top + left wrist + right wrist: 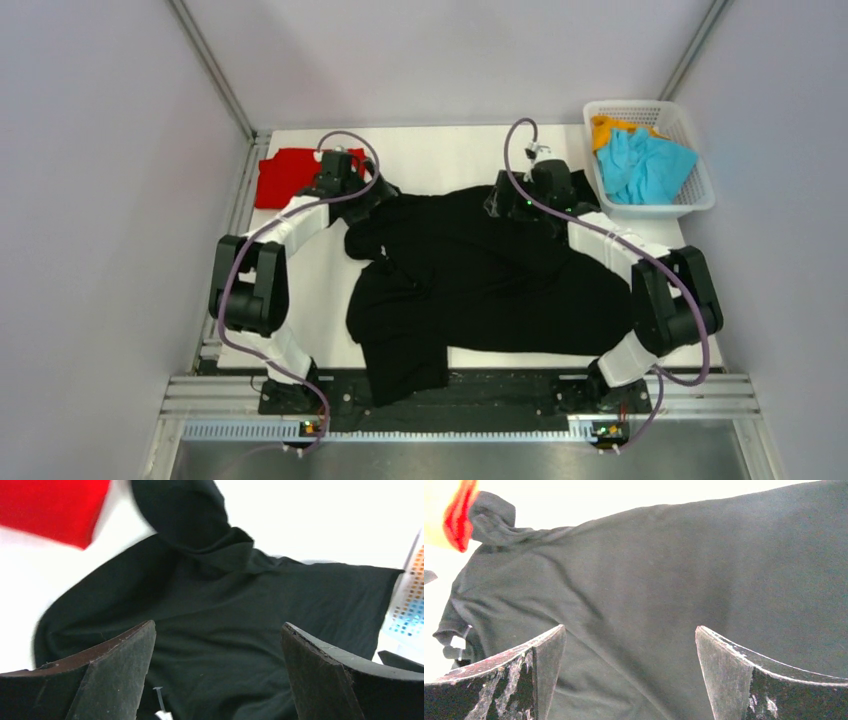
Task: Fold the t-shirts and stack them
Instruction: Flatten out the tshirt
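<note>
Black shirt [480, 270] lies rumpled directly beneath both claws, its breadth running from one claw to the other. Left claw [218, 650] and right claw [629, 650] both gape wide, empty, equally near its far edge.

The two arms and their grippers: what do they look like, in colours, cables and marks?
The left arm and the right arm both have bulky black joints linked by white segments. A thin purplish cable loops along each. The left gripper has dark, wedge-shaped fingers with pale worn edges. Those of the right gripper are scuffed with whitish scratches.
</note>
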Available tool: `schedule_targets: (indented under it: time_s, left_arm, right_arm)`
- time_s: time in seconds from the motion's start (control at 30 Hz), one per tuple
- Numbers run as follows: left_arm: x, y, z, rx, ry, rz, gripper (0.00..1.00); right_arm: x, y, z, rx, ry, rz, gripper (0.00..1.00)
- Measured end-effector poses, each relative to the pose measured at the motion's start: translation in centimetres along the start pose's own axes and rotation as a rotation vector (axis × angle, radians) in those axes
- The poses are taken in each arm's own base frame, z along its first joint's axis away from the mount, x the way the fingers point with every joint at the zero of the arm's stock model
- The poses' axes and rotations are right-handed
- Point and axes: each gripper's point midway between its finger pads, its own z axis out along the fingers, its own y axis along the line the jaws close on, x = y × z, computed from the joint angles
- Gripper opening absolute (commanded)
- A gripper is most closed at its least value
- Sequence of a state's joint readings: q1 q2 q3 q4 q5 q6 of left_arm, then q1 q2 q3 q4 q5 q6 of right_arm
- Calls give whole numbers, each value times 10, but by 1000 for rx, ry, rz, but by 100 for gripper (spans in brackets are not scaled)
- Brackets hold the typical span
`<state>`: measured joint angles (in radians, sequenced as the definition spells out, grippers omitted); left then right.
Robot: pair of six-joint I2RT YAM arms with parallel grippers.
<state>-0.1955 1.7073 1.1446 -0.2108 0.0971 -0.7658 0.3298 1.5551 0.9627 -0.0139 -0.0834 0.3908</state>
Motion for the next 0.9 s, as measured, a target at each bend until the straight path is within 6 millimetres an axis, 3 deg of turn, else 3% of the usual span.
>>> schedule_targets:
  time_s: [0.13, 0.43, 0.6, 0.73, 0.9]
  left_arm:
    - [-7, -28, 10, 68, 13, 18, 99]
    - [-13, -45, 80, 122, 55, 13, 99]
    - [-40, -75, 142, 174, 43, 14, 99]
    - [-72, -105, 173, 255, -40, 32, 99]
    - [-90, -137, 199, 389, -94, 70, 99]
  right_arm:
    - [-2, 17, 16, -48, 2, -21, 99]
    - [36, -1, 40, 5, 110, -12, 99]
    - [36, -10, 43, 33, 107, 1, 99]
    - [37, -21, 46, 55, 110, 16, 99]
    - [37, -28, 47, 73, 112, 22, 99]
